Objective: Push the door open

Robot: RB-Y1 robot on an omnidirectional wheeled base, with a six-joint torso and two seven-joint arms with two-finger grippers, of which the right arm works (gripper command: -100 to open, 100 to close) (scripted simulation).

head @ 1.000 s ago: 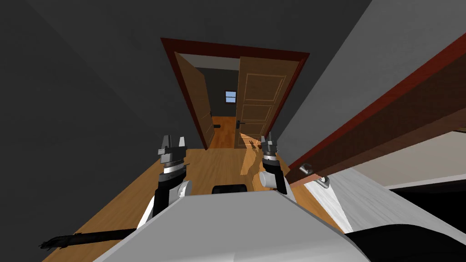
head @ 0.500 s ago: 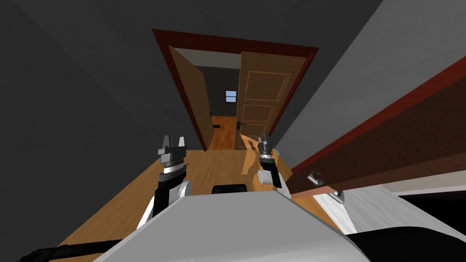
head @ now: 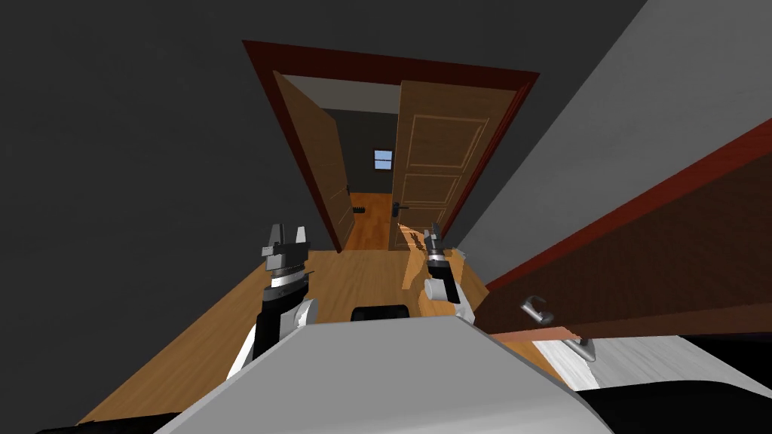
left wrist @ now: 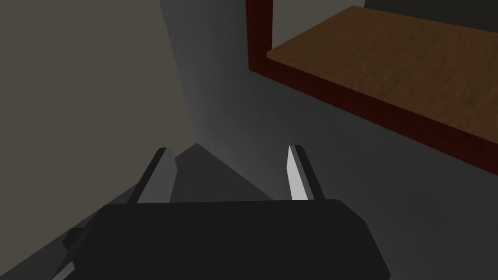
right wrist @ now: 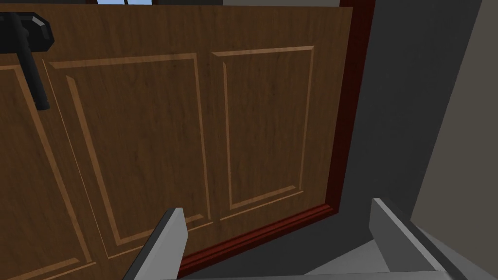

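A hallway's orange-brown wooden floor (head: pixel 354 275) runs to a dark red door frame (head: pixel 392 66) at the far end. The brown panelled wooden door (head: pixel 433 166) stands there on the right, partly shut, with a black lever handle (right wrist: pixel 29 53). The right tool (right wrist: pixel 277 206) faces it from well short, blades wide apart and empty. The left tool (head: pixel 289 230) is likewise spread and empty.
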